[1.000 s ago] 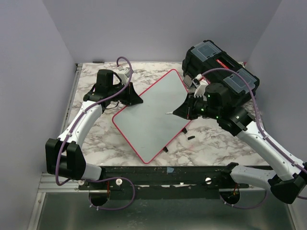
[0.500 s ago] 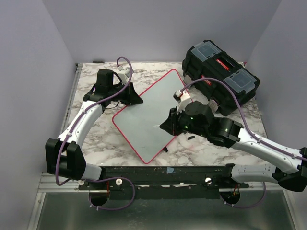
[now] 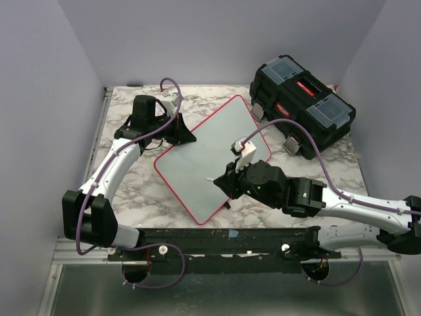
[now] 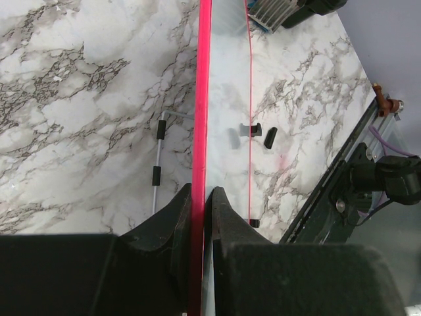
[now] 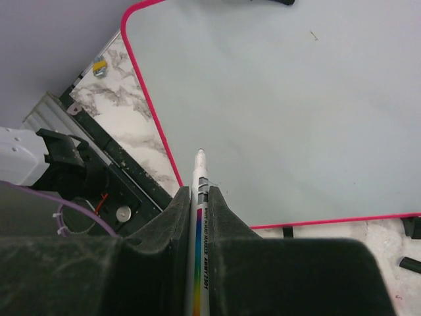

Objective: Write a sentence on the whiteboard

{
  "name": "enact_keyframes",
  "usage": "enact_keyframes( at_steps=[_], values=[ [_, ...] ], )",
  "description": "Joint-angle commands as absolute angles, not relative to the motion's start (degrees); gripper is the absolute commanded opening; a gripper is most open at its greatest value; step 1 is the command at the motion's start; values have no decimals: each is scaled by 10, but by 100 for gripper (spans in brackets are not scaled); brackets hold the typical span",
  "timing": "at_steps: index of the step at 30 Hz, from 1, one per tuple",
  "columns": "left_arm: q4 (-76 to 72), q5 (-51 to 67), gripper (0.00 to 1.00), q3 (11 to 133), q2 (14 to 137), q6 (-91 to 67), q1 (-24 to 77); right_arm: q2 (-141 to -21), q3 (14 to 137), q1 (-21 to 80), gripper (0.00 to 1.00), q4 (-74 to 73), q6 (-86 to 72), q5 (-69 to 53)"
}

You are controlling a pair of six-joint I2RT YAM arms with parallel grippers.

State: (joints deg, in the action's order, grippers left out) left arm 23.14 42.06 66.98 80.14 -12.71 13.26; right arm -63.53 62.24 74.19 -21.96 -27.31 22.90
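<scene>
Starting at the near edge of the marble counter (image 3: 148, 191): the right gripper (image 3: 227, 182) reaches in high from the near right side. Its jaws are clenched around a white marker (image 5: 200, 172) with a rainbow stripe down the barrel. The right wrist view shows that best, with the right gripper (image 5: 198, 195) squeezing the barrel on both sides and the tip sticking out ahead. The tip sits over the near part of the whiteboard (image 3: 194, 164), well inside the pink rim. I honestly can't tell if it touches the surface or not.

The whiteboard is held up at a tilt, turned like a diamond, over the middle of the counter, one corner aimed at the near edge. Its face (image 5: 296, 99) reads as a plain pale grey sheet in every view. A couple of small black clips (image 3: 261, 189) lie on the marble just beside its near right side.

Further back, the left gripper (image 3: 186, 136) comes in from the left edge, its jaws clamped tight on the whiteboard's pink rim partway along the far left side. In the left wrist view the rim (image 4: 201, 99) runs straight out between the fingers (image 4: 176, 217). A thin white rod with black bands (image 4: 158, 155) lies on the marble right beside it.

Way back in the far right corner sits a black toolbox (image 3: 302, 99), close to the whiteboard's far corner.
</scene>
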Motion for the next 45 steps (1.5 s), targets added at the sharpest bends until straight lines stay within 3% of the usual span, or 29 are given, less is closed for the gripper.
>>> enact_keyframes(
  at_steps=[1,45],
  values=[
    [291,381,0,661,812,-71,149,-627,610,745,1,-164,-261,255],
    [294,383,0,666,809,-72,150,-717,636,745,1,-83,-222,262]
  ],
)
